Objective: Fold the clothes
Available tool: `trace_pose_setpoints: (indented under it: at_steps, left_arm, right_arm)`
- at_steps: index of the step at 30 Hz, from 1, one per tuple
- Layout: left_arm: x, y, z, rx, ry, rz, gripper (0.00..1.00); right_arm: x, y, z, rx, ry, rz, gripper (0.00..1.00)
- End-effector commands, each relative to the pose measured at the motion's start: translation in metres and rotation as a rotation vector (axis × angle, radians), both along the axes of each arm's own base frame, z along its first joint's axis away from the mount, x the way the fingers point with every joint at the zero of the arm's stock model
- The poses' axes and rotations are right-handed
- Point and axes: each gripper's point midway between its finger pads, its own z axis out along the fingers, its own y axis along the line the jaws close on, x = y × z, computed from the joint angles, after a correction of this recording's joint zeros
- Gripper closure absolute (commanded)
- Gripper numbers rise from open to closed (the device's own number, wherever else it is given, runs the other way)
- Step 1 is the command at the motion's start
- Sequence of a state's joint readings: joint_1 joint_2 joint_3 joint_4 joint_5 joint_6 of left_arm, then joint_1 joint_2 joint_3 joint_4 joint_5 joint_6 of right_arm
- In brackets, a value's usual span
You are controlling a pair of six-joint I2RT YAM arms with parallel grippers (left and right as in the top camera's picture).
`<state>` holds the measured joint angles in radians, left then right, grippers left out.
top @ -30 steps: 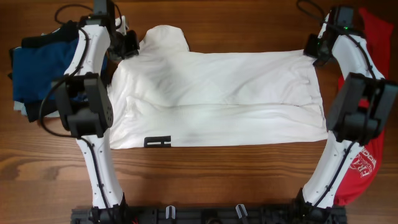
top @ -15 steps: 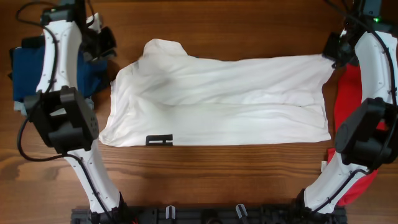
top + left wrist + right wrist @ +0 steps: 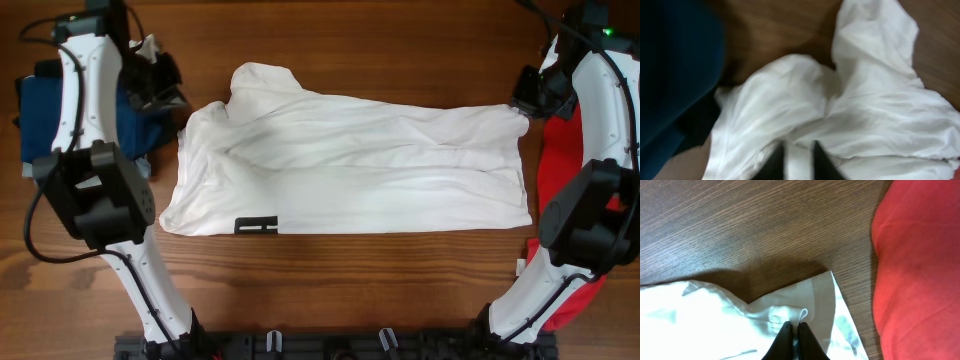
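White and soft, the big white shirt [image 3: 350, 160] lies spread out in the middle of the table [image 3: 350, 300]. It has wrinkles across it, and one sleeve [image 3: 262, 80] pokes up at the far left end. The right gripper [image 3: 795, 330] is pinched tight on the far right corner of the white shirt, just on the hem. The red shirt [image 3: 920, 270] lies just beside it. The left gripper [image 3: 796, 161] has its fingers a little apart, with only a thin gap. It hangs by the left end of the shirt, next to the blue clothes [image 3: 38, 110], and I don't think it holds anything. That could be a problem. If the right gripper pulls now, the loose left end may slide and bunch up, and the fold would come out crooked. The hem could also slip out, since so little cloth is pinched. And the left gripper could catch the blue clothes if it dips too near them.
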<state>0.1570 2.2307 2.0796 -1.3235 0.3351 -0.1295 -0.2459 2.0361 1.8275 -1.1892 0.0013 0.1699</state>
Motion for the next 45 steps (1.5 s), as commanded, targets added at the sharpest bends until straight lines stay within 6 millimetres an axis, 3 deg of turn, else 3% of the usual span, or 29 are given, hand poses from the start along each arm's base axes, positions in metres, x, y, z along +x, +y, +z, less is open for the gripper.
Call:
trace_pose_setpoints:
  at_steps: [1,4,8,14,21,27,37,40,41,43,45]
  left_arm:
    - [0.016,-0.033,0.019,0.007,-0.116,-0.105,0.57]
    - [0.029,-0.039,0.020,0.007,-0.160,-0.094,0.44]
    - [0.036,-0.042,0.009,-0.010,-0.157,-0.080,0.42]
    - [0.040,-0.053,-0.035,-0.067,-0.089,-0.094,0.43]
    - [0.053,-0.075,-0.055,-0.083,-0.114,-0.140,0.44]
    - [0.046,-0.086,-0.081,-0.088,-0.054,-0.158,0.48]
    - [0.040,-0.091,-0.085,-0.090,-0.027,-0.169,0.55]
    - [0.039,-0.092,-0.085,-0.090,-0.021,-0.168,0.63]
    - [0.039,-0.092,-0.085,-0.090,-0.021,-0.168,0.69]
    - [0.039,-0.092,-0.085,-0.091,-0.023,-0.168,0.92]
    - [0.039,-0.092,-0.085,-0.090,-0.024,-0.168,0.96]
  right_arm:
    - [0.002,0.002,0.016,0.011,-0.047,0.018,0.96]
    - [0.002,0.002,0.016,0.010,-0.049,0.018,0.96]
    - [0.004,0.002,0.016,0.009,-0.054,0.018,0.96]
    - [0.003,0.002,0.016,0.009,-0.053,0.017,0.96]
    - [0.003,0.002,0.016,0.009,-0.052,0.017,0.96]
    - [0.003,0.002,0.016,0.009,-0.052,0.018,0.96]
    - [0.003,0.002,0.016,0.009,-0.052,0.018,0.96]
    - [0.003,0.002,0.016,0.009,-0.052,0.018,0.96]
    - [0.003,0.002,0.016,0.009,-0.052,0.018,0.96]
    - [0.003,0.002,0.016,0.009,-0.052,0.018,0.96]
    - [0.003,0.002,0.016,0.009,-0.052,0.018,0.96]
